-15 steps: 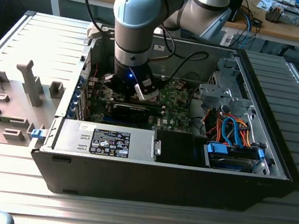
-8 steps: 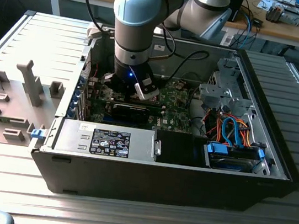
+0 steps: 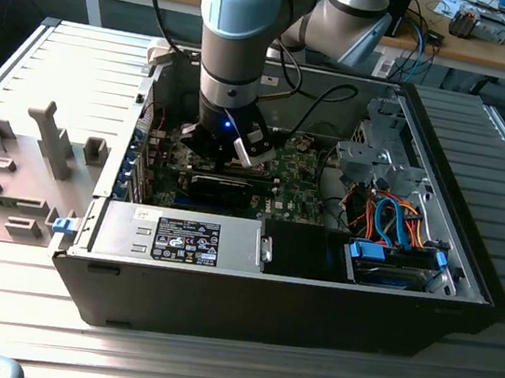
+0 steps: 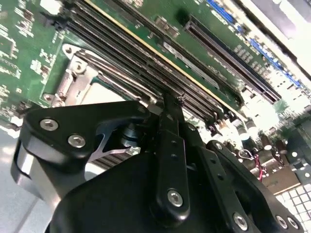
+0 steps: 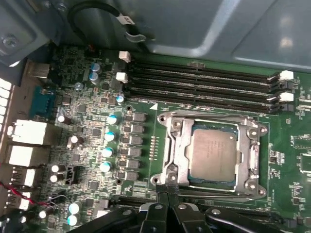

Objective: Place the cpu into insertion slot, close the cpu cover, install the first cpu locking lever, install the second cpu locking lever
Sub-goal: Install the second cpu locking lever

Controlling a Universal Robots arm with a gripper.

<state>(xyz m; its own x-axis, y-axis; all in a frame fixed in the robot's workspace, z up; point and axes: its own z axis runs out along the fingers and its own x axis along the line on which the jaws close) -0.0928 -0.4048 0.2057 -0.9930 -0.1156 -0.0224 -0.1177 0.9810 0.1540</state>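
Your desk [image 3: 236,375] is a ribbed grey metal top, with cluttered wooden benches behind it. On it lies an open black computer case [image 3: 311,310], side panel off, and a grey fixture plate [image 3: 10,174] just beside the case on the exterior view's left.

Inside the case, take the green motherboard [image 5: 82,63] as your landmark. The insertion slot [image 5: 212,153] sits near its middle, just beside the long black memory slots [image 5: 204,82]. The cpu [image 5: 214,153] lies flat in the slot, silver top up. The cpu cover [image 5: 252,150] lies down around the chip, its window framing the metal top. A thin locking lever [image 5: 214,193] runs along the slot edge nearest the hand.

The arm [image 3: 241,37] reaches straight down into the case over the motherboard. Your hand [image 5: 167,194] is clenched, black fingertips [image 5: 164,196] pressed together with nothing between them, right at the slot's rim by that lever. In the second wrist view the hand [image 4: 167,99] sits between the slot [image 4: 97,85] and the memory slots [image 4: 160,63], tips down at the board.

Beside the motherboard, toward the exterior view's right, you have orange and blue cables [image 3: 394,218] and a drive bay [image 3: 392,265].
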